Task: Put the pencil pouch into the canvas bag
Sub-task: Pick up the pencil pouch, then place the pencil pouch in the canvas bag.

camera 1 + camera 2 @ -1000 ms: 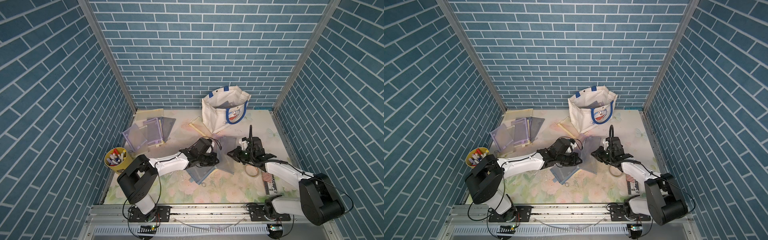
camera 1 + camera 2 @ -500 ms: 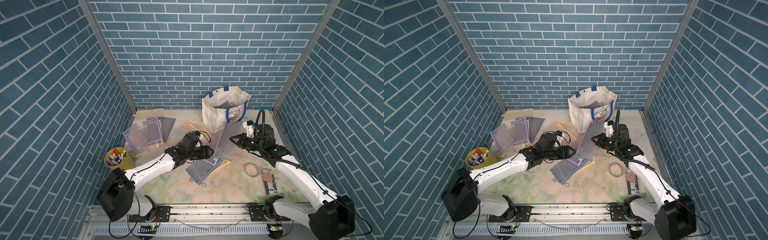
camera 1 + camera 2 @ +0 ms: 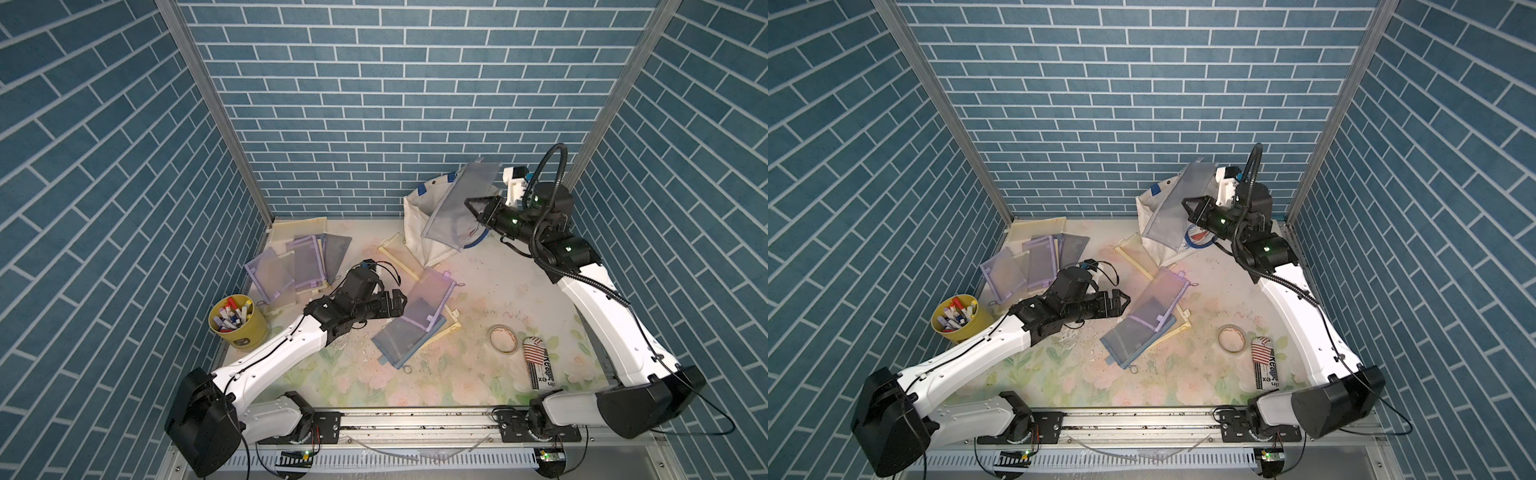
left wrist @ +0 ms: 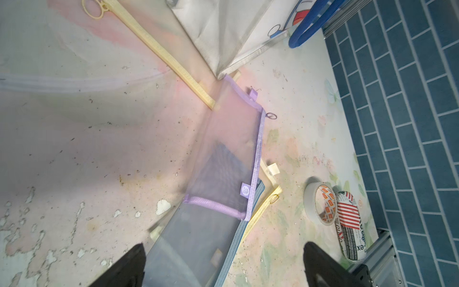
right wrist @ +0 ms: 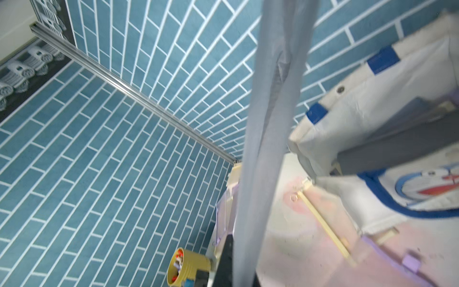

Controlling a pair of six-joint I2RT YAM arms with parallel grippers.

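Right end effector (image 3: 471,206) is pinched tight on one edge of the grey mesh pencil pouch (image 3: 455,212) in both top views, so the pouch hangs clear of the tabletop (image 3: 490,291). The canvas bag (image 3: 415,224) stands just past its tips. The pouch overlaps the bag's mouth but isn't down inside it, and I can't tell if they touch. The left end effector (image 3: 1123,301) is low with its jaws spread wide and nothing in them, and a purple pouch (image 3: 1154,303) lies just off its tips.

Left wrist view: both dark fingers (image 4: 124,268) sit far apart. The purple pouch lies straight ahead of them, overlapping a blue-edged pouch (image 4: 193,243) that's closer in. A tape roll (image 4: 320,206) lies off to one side, and the bag is further out.

Right wrist view: the pouch is seen edge-on, running out from the end effector as a thin grey strip. The bag's open top is right beside it, and a yellow cup (image 5: 186,266) sits well below.
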